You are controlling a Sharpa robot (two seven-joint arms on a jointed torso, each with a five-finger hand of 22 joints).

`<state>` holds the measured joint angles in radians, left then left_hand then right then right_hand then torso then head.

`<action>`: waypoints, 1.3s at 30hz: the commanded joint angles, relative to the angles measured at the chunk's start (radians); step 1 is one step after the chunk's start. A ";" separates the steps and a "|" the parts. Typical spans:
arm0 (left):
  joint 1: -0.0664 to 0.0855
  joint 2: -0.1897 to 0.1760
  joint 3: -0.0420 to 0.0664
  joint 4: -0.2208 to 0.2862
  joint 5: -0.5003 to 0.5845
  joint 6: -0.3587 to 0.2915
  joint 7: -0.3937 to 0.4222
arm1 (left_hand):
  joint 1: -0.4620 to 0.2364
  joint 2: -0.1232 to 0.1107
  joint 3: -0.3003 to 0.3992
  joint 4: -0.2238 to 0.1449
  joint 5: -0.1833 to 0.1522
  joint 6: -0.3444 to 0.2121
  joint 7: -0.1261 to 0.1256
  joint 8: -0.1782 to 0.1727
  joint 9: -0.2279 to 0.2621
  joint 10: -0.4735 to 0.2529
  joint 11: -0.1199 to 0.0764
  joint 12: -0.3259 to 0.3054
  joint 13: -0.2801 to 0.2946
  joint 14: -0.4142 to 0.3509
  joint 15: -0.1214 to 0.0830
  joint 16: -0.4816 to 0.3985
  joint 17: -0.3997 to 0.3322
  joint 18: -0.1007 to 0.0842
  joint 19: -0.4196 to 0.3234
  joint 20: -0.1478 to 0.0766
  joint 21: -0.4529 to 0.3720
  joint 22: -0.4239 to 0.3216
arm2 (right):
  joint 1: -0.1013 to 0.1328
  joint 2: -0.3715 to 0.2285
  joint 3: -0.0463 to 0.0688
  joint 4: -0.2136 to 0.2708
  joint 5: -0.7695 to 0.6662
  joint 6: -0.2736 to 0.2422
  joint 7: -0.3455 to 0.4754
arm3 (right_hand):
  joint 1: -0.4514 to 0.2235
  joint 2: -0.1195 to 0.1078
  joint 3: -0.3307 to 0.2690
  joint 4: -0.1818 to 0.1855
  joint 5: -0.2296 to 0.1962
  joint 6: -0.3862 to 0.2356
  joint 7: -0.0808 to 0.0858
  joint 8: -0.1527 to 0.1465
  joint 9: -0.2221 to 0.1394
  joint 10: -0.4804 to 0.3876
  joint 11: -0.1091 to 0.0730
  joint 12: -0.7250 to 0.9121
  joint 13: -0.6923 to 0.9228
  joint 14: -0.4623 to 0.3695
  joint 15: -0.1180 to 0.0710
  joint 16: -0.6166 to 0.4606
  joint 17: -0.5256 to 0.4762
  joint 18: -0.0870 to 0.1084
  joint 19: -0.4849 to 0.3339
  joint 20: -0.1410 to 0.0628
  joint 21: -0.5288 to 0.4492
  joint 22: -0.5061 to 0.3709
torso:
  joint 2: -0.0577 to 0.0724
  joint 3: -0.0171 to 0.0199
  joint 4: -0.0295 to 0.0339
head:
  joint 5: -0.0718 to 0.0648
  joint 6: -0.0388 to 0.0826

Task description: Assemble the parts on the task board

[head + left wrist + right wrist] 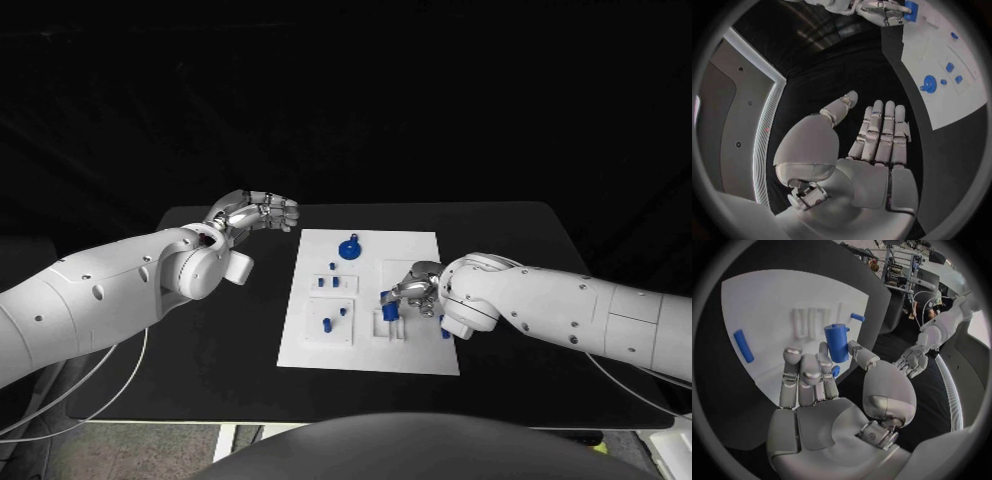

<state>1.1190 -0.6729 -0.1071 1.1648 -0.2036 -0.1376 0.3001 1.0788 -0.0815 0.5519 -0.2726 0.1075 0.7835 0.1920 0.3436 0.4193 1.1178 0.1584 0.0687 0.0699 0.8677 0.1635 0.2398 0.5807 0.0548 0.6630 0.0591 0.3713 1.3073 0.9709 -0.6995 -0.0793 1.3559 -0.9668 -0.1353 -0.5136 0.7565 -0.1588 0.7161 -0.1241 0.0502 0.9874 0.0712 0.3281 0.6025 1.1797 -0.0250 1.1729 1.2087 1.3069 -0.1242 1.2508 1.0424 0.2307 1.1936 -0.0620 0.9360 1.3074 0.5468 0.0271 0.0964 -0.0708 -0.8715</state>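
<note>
The white task board (411, 246) lies in the middle of the black table. My right hand (417, 286) hovers over the board's right part. It pinches a blue cylinder (837, 342) upright between thumb and fingers, just above some white slots (809, 320). The same cylinder (389, 311) appears at the hand's left in the head view. My left hand (257, 212) is off the board, beyond its far left corner. Its fingers (881, 131) are straight and hold nothing. A round blue knob part (349, 247) stands at the board's far end.
Small blue pieces (335, 282) stand in the board's left half, and another (327, 324) lies nearer me. A blue rod (743, 345) lies flat on the board beside my right hand. Bare black table (216, 350) surrounds the board.
</note>
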 commanded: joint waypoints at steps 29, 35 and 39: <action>0.000 0.001 0.001 0.001 0.007 0.023 0.012 | -0.015 0.000 -0.004 0.003 0.001 -0.006 -0.001 0.004 -0.002 -0.009 0.001 0.002 0.000 0.003 0.002 -0.004 -0.001 0.011 0.001 0.005 -0.005 0.020 | -0.025 0.068 -0.020 -0.088 -0.104 0.091 -0.013 | -0.023 0.006 -0.010 -0.002 -0.001 0.021 0.017 -0.004 0.002 -0.008 0.001 -0.010 -0.003 0.001 -0.005 -0.006 0.003 0.031 -0.005 0.000 0.002 0.017 | 0.002 -0.0009 -0.0013 | 0.016 -0.001; 0.000 -0.001 0.001 0.001 0.008 0.023 0.011 | -0.015 0.000 -0.004 0.003 0.001 -0.006 -0.001 0.004 -0.002 -0.009 0.001 0.002 0.000 0.002 0.002 -0.004 -0.002 0.011 0.001 0.005 -0.005 0.020 | -0.031 0.072 -0.020 -0.085 -0.106 0.100 -0.012 | -0.025 0.008 -0.012 -0.002 -0.001 0.021 0.016 -0.004 0.002 -0.009 0.001 -0.011 -0.003 0.001 -0.005 -0.007 0.003 0.031 -0.005 0.000 0.002 0.017 | 0.002 -0.0001 -0.0026 | 0.019 -0.001; 0.000 -0.003 0.001 0.001 0.008 0.023 0.011 | -0.016 -0.001 -0.004 0.003 0.001 -0.006 -0.001 0.004 -0.002 -0.009 0.001 0.002 0.000 0.003 0.002 -0.004 -0.002 0.011 0.001 0.005 -0.005 0.020 | -0.033 0.074 -0.020 -0.084 -0.105 0.099 -0.010 | -0.028 0.009 -0.014 -0.001 -0.001 0.022 0.016 -0.004 0.002 -0.009 0.001 -0.012 -0.003 0.001 -0.006 -0.007 0.003 0.031 -0.005 0.000 0.002 0.017 | 0.002 -0.0008 -0.0031 | 0.019 -0.001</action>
<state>1.1189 -0.6762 -0.1070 1.1642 -0.2022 -0.1288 0.3000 1.0708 -0.0814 0.5519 -0.2727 0.1075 0.7841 0.1926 0.3436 0.4186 1.1141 0.1621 0.0686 0.0700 0.8677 0.1635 0.2398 0.5800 0.0511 0.6630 0.0592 0.3713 1.3073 0.9393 -0.6270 -0.0991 1.2696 -1.0530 -0.0592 -0.5289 0.7383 -0.1510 0.7078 -0.1268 0.0502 0.9880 0.0722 0.3280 0.6063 1.1793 -0.0248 1.1636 1.2062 1.3081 -0.1231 1.2508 1.0440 0.2310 1.1933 -0.0583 0.9359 1.3074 0.5486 0.0267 0.0939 -0.0520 -0.8727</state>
